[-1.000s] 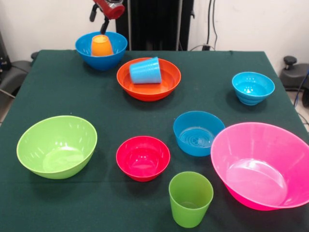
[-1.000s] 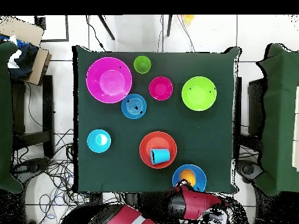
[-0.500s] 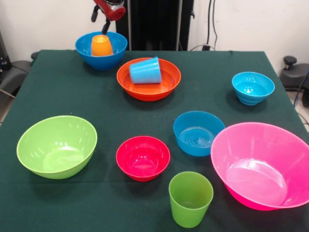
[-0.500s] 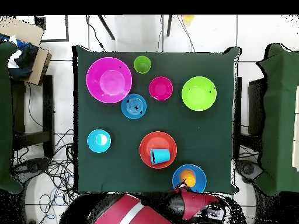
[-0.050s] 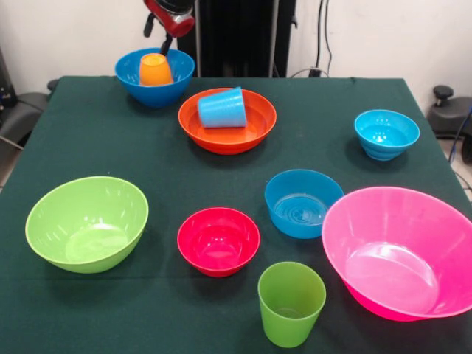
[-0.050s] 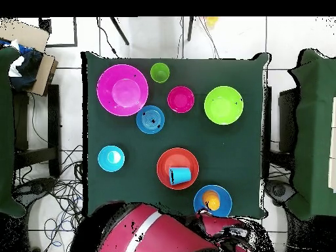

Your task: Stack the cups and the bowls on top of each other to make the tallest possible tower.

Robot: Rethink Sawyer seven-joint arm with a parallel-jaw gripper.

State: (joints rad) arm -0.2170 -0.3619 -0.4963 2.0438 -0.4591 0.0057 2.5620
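My gripper (image 5: pixel 157 35) hangs at the table's far edge, just above and behind the large blue bowl (image 5: pixel 130 74), touching nothing. An orange cup (image 5: pixel 155 69) stands upside down inside that bowl. A light blue cup (image 5: pixel 221 108) lies on its side in the wide orange bowl (image 5: pixel 259 125). The green cup (image 5: pixel 290 302) stands upright at the near edge. The lime bowl (image 5: pixel 87 221), red bowl (image 5: pixel 218 240), medium blue bowl (image 5: pixel 302 203), pink bowl (image 5: pixel 402 251) and small turquoise bowl (image 5: pixel 386 133) sit apart and empty.
In the overhead view the red arm (image 6: pixel 157 236) covers the bottom edge below the large blue bowl (image 6: pixel 200 195). The dark green tablecloth (image 5: pixel 110 140) has open cloth between the bowls. Chairs and cables lie round the table.
The gripper has shifted slightly right and down in the front view, and the red arm now spreads further along the overhead view's bottom edge. No cup or bowl has moved.
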